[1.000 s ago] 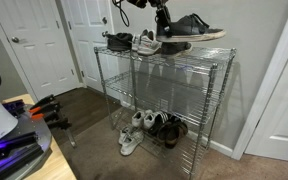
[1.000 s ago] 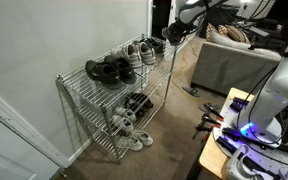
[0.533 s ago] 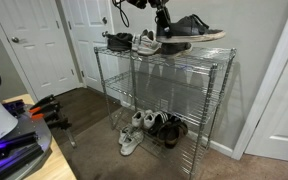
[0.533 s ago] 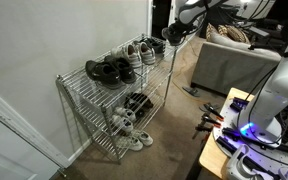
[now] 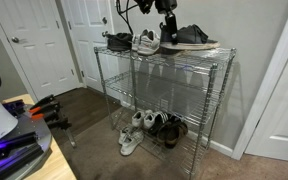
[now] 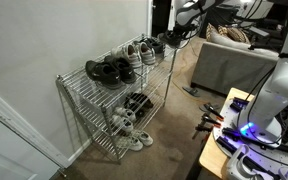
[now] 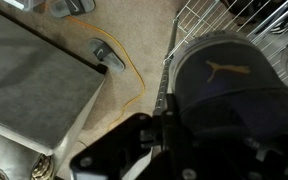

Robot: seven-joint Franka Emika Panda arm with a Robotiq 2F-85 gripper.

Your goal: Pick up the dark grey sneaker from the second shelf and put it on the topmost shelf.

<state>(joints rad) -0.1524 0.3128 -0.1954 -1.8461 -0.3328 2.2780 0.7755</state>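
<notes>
The dark grey sneaker is held just above the topmost shelf at its right end, sole down. My gripper comes down on the sneaker's near end and is shut on it. In the wrist view the sneaker's heel fills the space between my dark fingers, with the shelf's wire edge beside it. In an exterior view the gripper sits over the far end of the rack. The second shelf holds nothing.
A white-and-grey sneaker and a dark brownish shoe share the top tier. Several shoes sit on the bottom tier. A couch stands near the rack's end. A yellow cable lies on the floor.
The sneaker was held tilted above the top tier; now it has come down and is held just above it. The gripper has lowered with it.
</notes>
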